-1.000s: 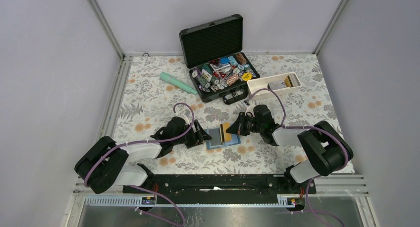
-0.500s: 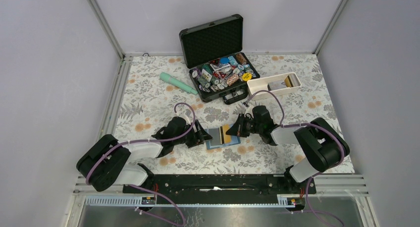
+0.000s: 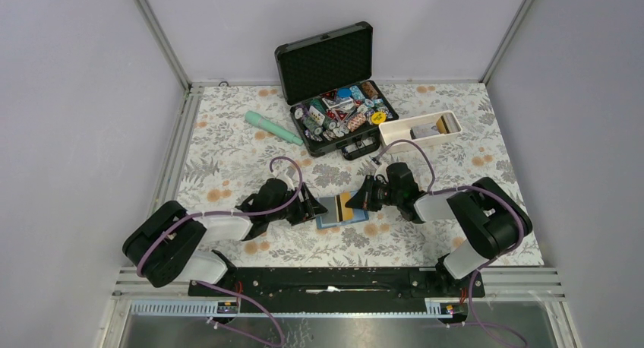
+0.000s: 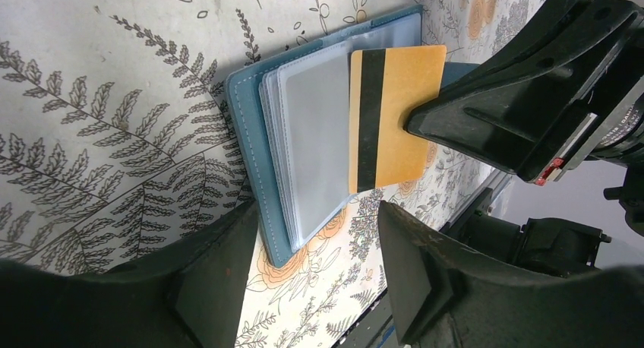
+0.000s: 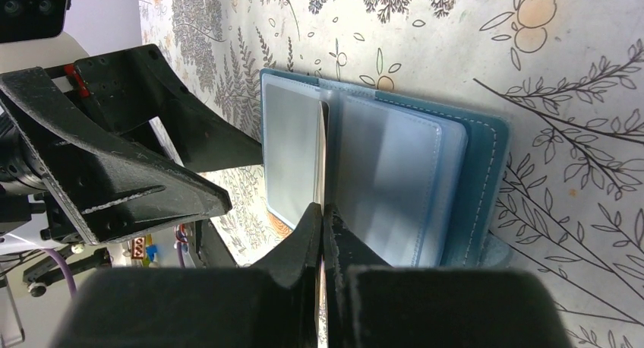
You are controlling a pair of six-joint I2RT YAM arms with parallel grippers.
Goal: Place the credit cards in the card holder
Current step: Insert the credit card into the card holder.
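Holder [image 3: 331,213] [image 4: 250,135] [image 5: 478,158] is lying open on the table [image 3: 228,158], front centre, clear sleeves [image 4: 311,135] facing up. It's sitting between your two claws.

Card [image 3: 348,206] [image 4: 399,112], orange with a dark stripe, is hanging over the holder's right half with its striped end over the sleeves. Can't tell if that edge is getting into a slot or just lying on top. In the right wrist view you're seeing it edge-on [image 5: 322,150], lined up with the middle of the holder.

Your right claw [image 3: 358,204] [image 4: 414,124] [image 5: 323,226] is pinching the card's plain end, jaws clamped tight on it, reaching in low from the right.

Your left claw [image 3: 310,209] [image 4: 315,226] is sitting low at the holder's left edge, jaws spread wide and gripping nothing. The holder's near corner is lying between the fingers [image 4: 220,249]; can't tell if they're touching it.

Further back, the black case [image 3: 334,112] is standing open with chips [image 3: 342,116] inside. The white tray [image 3: 420,130] is lying just to its right.
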